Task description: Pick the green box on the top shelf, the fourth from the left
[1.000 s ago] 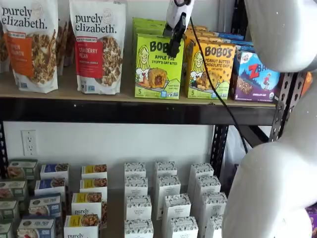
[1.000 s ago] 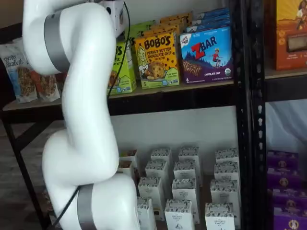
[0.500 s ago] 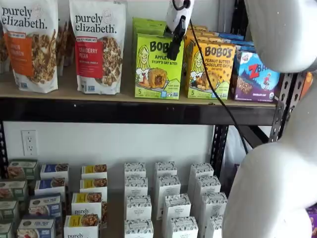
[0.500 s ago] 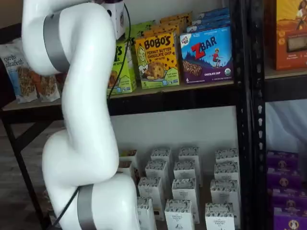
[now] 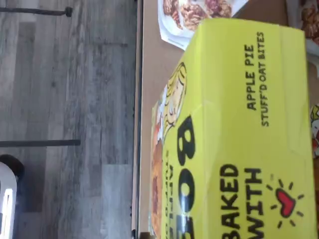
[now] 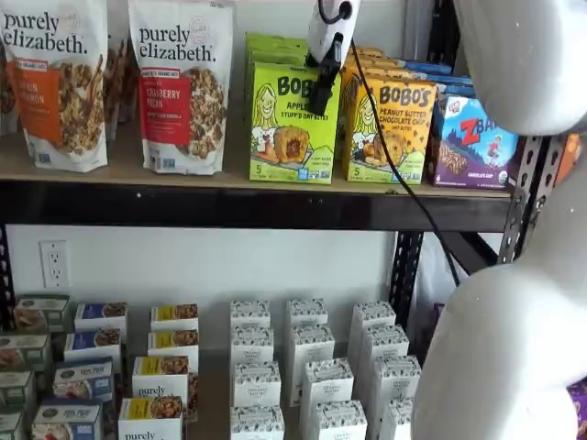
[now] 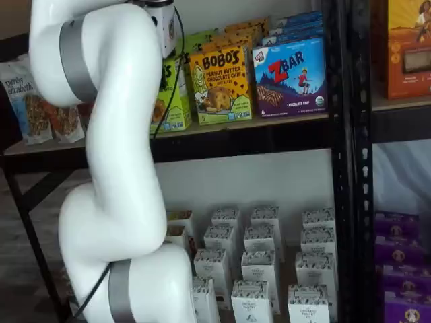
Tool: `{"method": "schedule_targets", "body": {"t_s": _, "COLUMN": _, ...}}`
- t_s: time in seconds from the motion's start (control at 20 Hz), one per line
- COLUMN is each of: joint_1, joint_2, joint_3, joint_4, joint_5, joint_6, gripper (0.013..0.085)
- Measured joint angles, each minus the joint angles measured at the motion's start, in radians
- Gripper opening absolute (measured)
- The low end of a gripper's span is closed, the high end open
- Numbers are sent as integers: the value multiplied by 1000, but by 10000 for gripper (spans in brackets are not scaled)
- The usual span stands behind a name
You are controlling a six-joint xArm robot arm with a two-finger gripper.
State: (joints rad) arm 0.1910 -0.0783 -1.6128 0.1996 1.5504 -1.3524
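The green box (image 6: 292, 124) stands upright on the top shelf (image 6: 119, 170), between a cranberry granola bag and a yellow-orange Bobo's carton. It is lime green with black "BOBO'S" lettering and a blonde cartoon girl. My gripper (image 6: 321, 90) hangs from above at the box's upper right corner, with one black finger showing in front of its face. No gap between fingers shows, so I cannot tell whether it grips. The wrist view is filled by the green box (image 5: 239, 139) seen close, with "Apple Pie Stuff'd Oat Bites" readable. The arm hides most of the green box (image 7: 176, 101) in a shelf view.
More green cartons stand behind the front one. The yellow-orange Bobo's carton (image 6: 390, 128) and a blue ZBar box (image 6: 472, 142) sit to its right, and granola bags (image 6: 183, 82) to its left. A black cable (image 6: 394, 156) trails from the gripper. White cartons (image 6: 307, 367) fill the lower shelf.
The gripper has dropped slightly against the box's upper right corner. The green box has not visibly moved.
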Motion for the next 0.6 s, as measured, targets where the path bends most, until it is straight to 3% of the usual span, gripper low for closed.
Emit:
{"method": "schedule_targets", "body": {"t_s": 0.1, "joint_1": -1, "joint_2": 1, "joint_3": -1, "joint_4": 2, "joint_5": 2, "joint_6": 0, "gripper": 650}}
{"method": "schedule_targets", "body": {"t_s": 0.3, "joint_1": 0, "joint_2": 8, "joint_3": -12, "joint_4": 0, "joint_5": 15, "joint_6": 0, "gripper": 650}}
{"method": "schedule_targets", "body": {"t_s": 0.6, "joint_1": -1, "joint_2": 6, "joint_3": -12, "joint_4": 7, "joint_5": 13, "joint_6": 0, "gripper": 530}}
